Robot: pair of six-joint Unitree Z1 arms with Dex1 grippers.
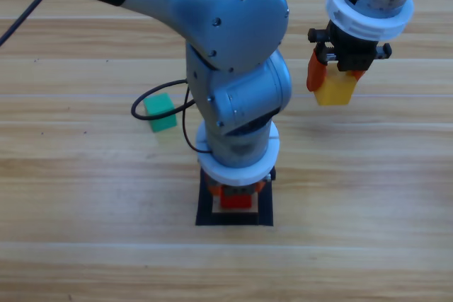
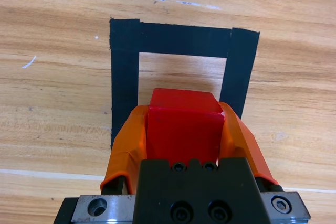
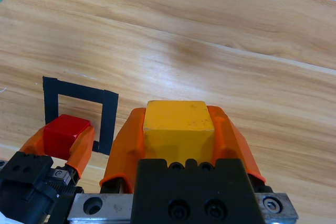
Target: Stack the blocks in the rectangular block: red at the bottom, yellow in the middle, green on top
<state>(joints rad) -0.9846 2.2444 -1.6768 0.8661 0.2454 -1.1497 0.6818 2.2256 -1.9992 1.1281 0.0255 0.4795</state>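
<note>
The left pincer (image 1: 236,196) is down over the black tape square (image 1: 205,211) near the lower middle of the wooden surface (image 1: 368,196), its jaws clamped on either side of the red cube (image 1: 236,199). In the left wrist view the red cube (image 2: 181,125) sits between the orange jaws at the near side of the tape outline (image 2: 124,77), over its hollow middle; whether it touches the wood cannot be told. The right pincer (image 1: 334,79) hangs above the surface at the upper right, well apart from the square, gripping the yellow cube (image 1: 335,90), which is clear of the wood. Its wrist view shows the yellow cube (image 3: 178,124) squeezed between both jaws, with the tape square (image 3: 107,114) and red cube (image 3: 63,132) off to the left. The teal-green cube (image 1: 160,112) lies alone on the surface left of the left arm, just beside a black cable (image 1: 141,100)
</note>
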